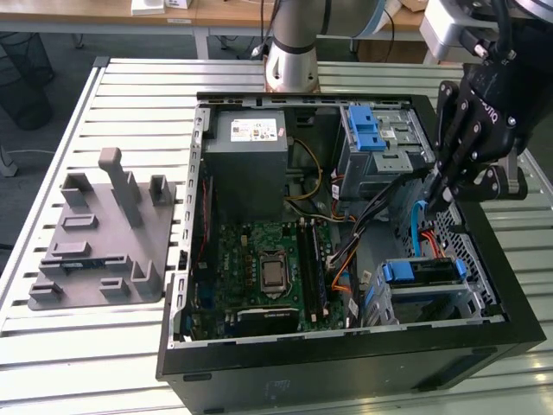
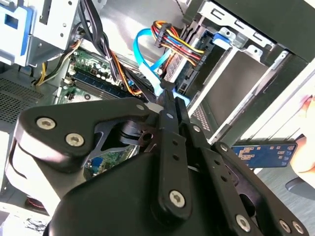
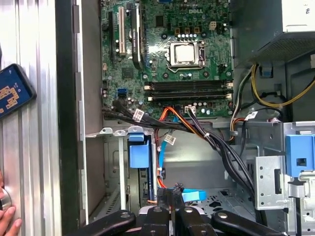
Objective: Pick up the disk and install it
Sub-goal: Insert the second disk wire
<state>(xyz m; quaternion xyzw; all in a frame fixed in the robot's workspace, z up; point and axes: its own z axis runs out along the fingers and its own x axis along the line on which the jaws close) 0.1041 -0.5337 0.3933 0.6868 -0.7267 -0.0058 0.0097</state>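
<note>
The disk [image 1: 425, 271] sits in the drive bay at the case's front corner, on the exterior view's right, with its blue side rail [image 1: 398, 271] facing the motherboard. In the first wrist view the disk [image 3: 147, 184] stands edge-on behind its blue rail [image 3: 137, 155]. My gripper [image 1: 435, 195] hangs just above and behind that bay. Its fingers are pressed together on the plug of a light blue data cable [image 1: 420, 226], which also shows in both wrist views [image 3: 194, 195] [image 2: 147, 51]. The fingertips [image 2: 169, 94] meet at the plug [image 3: 166, 191].
The open computer case [image 1: 346, 354] lies on a slatted table [image 1: 130, 86]. Inside are a grey power-supply box [image 1: 246, 143], a metal drive cage with a blue latch [image 1: 371, 130], the motherboard [image 1: 268, 259] and loose cable bundles [image 3: 206, 137]. A grey fixture plate [image 1: 104, 233] lies beside it. A person's hand [image 3: 7, 221] holds a phone [image 3: 14, 91].
</note>
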